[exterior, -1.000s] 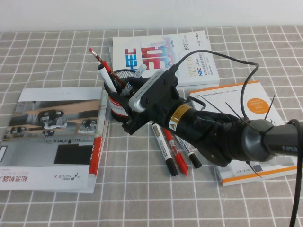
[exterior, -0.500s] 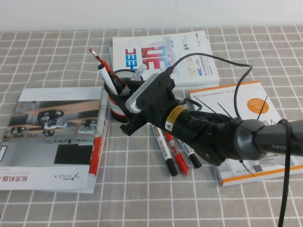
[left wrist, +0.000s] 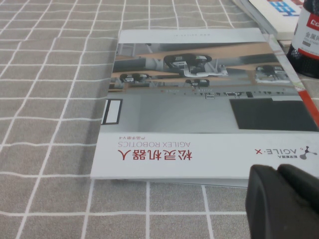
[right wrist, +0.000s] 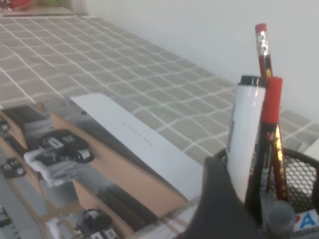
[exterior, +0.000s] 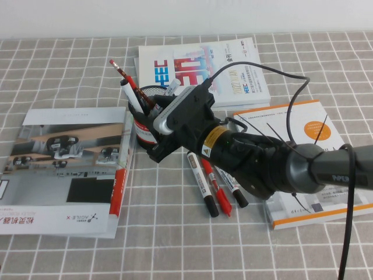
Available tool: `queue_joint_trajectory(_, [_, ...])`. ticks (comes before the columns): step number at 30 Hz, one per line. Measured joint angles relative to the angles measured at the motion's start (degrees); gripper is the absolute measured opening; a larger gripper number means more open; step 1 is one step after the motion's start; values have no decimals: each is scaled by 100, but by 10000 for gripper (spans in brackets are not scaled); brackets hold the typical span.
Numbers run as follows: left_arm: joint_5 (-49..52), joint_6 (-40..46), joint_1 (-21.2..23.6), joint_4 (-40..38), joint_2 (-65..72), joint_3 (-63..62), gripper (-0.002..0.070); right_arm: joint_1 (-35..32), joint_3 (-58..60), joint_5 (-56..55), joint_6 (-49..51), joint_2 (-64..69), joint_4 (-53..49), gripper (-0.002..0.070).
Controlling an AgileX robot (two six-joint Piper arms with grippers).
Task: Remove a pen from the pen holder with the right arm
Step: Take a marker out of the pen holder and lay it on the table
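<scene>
Black mesh pen holder (exterior: pixel 142 129) stands beside the booklet (exterior: pixel 70 169), a white marker (right wrist: pixel 244 134) upright inside. The right gripper (exterior: pixel 156 144) sits at its rim, jaws wide, empty; centre one pen before closing. The left gripper (left wrist: pixel 284 199), fingers together, hangs over the booklet's edge.

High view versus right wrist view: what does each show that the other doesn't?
Only high: three pens lying on the cloth, the orange book, the right arm. Only wrist: something red at the cloth's far corner. Both: pen holder, white marker, red pencil, brochure, and right gripper, jaws open at the holder. Left gripper, shut beside the brochure, appears in neither.
</scene>
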Motion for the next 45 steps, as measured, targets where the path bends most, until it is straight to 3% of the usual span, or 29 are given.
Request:
queue_joint_trajectory(21, [0,0,0,0,0,0,-3,0,-78,58,0,175,0,328])
queue_joint_trajectory(45, [0,0,0,0,0,0,-3,0,-78,-115,-48,193,89,125])
